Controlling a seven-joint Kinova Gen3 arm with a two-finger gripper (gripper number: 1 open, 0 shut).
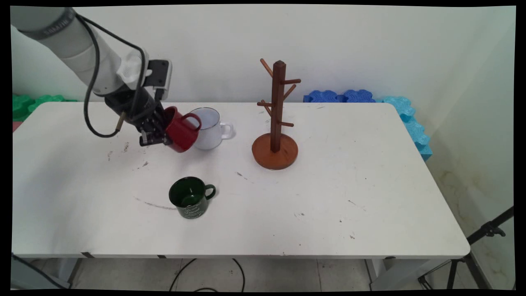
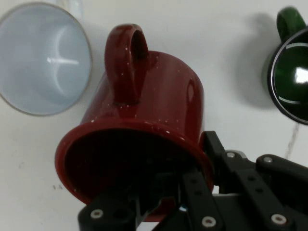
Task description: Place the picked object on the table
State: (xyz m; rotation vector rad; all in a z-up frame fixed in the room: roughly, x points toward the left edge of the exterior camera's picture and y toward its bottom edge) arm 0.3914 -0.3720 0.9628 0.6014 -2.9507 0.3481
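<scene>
My black gripper point(image 1: 164, 130) is shut on the rim of a red mug point(image 1: 182, 129), which hangs tilted above the table with its handle on top. In the hand view the red mug point(image 2: 144, 125) fills the middle, one finger point(image 2: 197, 192) inside its mouth and the gripper point(image 2: 192, 187) clamped on the wall. Just behind and right of it stands a white mug point(image 1: 208, 128), upright, seen from above as the white mug point(image 2: 41, 57). A dark green mug point(image 1: 190, 198) stands nearer the front edge, and the green mug point(image 2: 293, 82) shows at the hand view's right.
A wooden mug tree point(image 1: 276, 123) with several pegs stands on a round base right of the white mug. The white table point(image 1: 328, 205) stretches right of it. Blue foam blocks point(image 1: 370, 98) and green ones point(image 1: 28, 105) lie behind the table's far edge.
</scene>
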